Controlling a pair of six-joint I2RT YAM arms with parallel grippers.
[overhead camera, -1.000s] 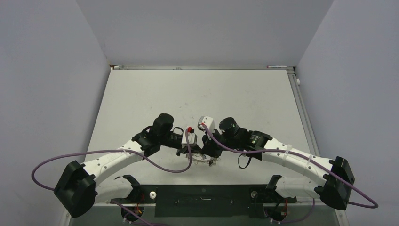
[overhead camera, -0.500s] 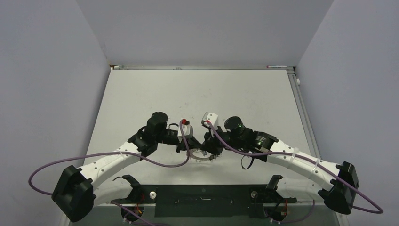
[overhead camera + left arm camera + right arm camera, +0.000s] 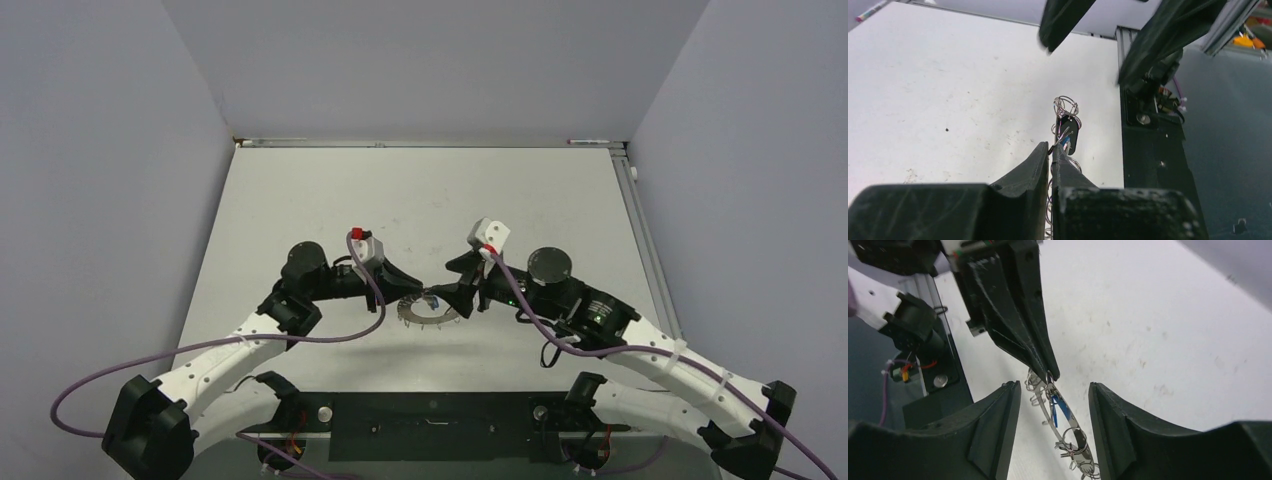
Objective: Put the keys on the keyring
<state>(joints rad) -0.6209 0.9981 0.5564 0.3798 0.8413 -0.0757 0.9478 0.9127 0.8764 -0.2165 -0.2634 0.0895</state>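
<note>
- The left gripper [image 3: 1051, 148] is clamped on the rim of the flat grey metal keyring [image 3: 432, 308] with small wire loops round its edge, holding it over the near middle of the white table [image 3: 400, 200].
- The tiny blue-headed silver key [image 3: 1063, 409] lies against the keyring just below those black fingertips.
- The tiny black-headed silver key [image 3: 1069, 132] sits beside it on the ring.
- The right gripper [image 3: 1054, 386] stands parted, its black fingers on either side of the keyring and apart from it.
</note>
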